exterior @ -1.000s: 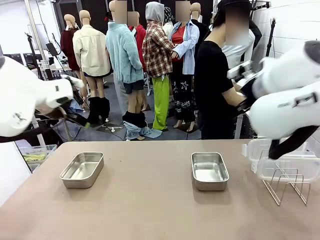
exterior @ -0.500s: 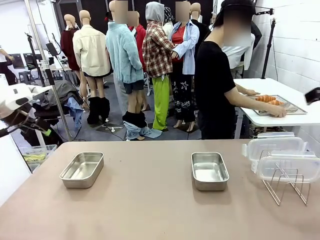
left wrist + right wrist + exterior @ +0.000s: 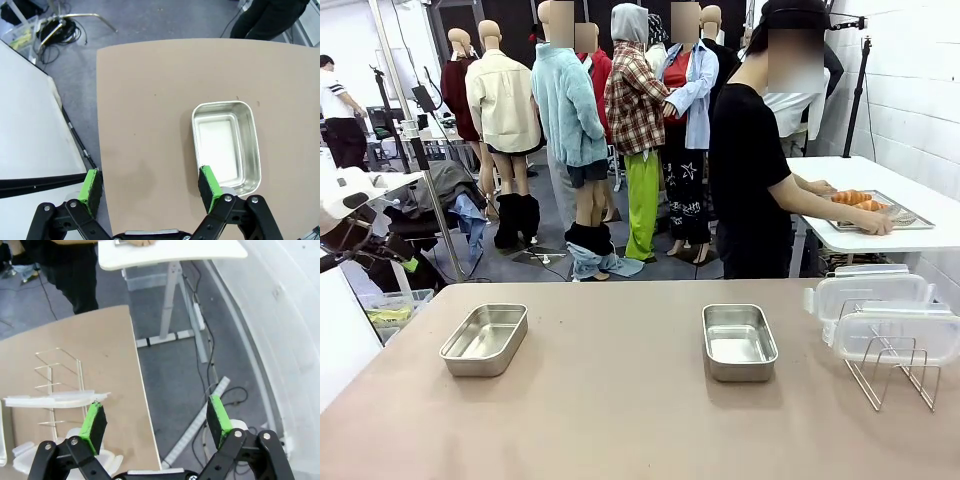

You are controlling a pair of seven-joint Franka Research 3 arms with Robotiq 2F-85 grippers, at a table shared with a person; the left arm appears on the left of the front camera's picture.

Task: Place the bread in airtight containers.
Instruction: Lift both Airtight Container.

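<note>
Not started tbh: tins [image 3: 485,340] [image 3: 739,342] empty, croissants [image 3: 853,198] way off at 2 o'clock, left tool [image 3: 150,187] and right tool [image 3: 156,422] gaping, needs fetching first.

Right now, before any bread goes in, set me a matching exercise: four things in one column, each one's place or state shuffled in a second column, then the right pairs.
Things
1. golden-brown croissants
2. clear plastic lids
3. small rectangular stainless-steel tins
4. black left gripper with green pads

Place or state
A. open, over the brown table near one tin
B. resting on a wire rack
C. on a metal tray on the white side table
D. empty, on the brown table

Pairs: 1-C, 2-B, 3-D, 4-A
</note>
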